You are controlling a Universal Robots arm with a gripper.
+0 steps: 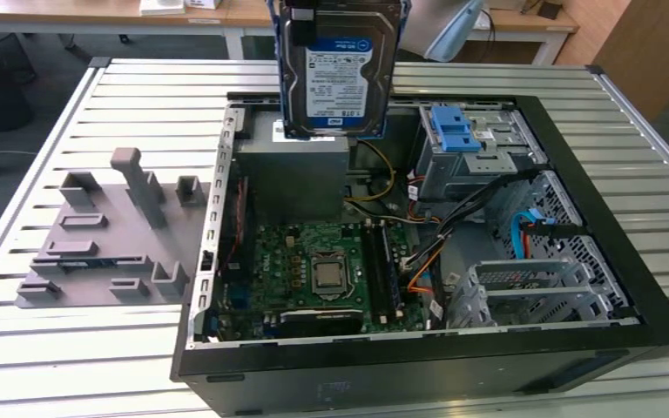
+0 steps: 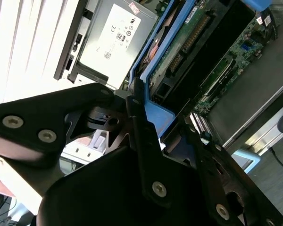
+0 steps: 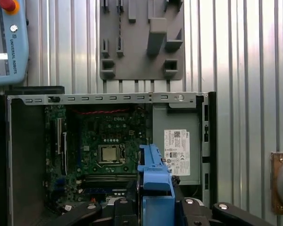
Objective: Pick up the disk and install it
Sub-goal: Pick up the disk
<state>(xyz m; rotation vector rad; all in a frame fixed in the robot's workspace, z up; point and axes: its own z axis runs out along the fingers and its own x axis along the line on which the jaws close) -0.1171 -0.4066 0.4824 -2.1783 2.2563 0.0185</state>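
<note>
My hand (image 2: pixel 153 120) is clamped on the blue edge of the disk (image 1: pixel 337 74), which hangs upright at the top centre of the exterior view, over the grey power box (image 1: pixel 293 174) in the open computer case (image 1: pixel 428 374). As I judge it, I grip only thin plastic at one end, so the disk could swing or slip, knock the power box or the case wall, or snag the loose cables (image 1: pixel 486 198) below the drive cage (image 1: pixel 474 144) in the upper right. The exterior view's upper edge cuts off the disk's top, and I cannot make out the slot it belongs in.
</note>
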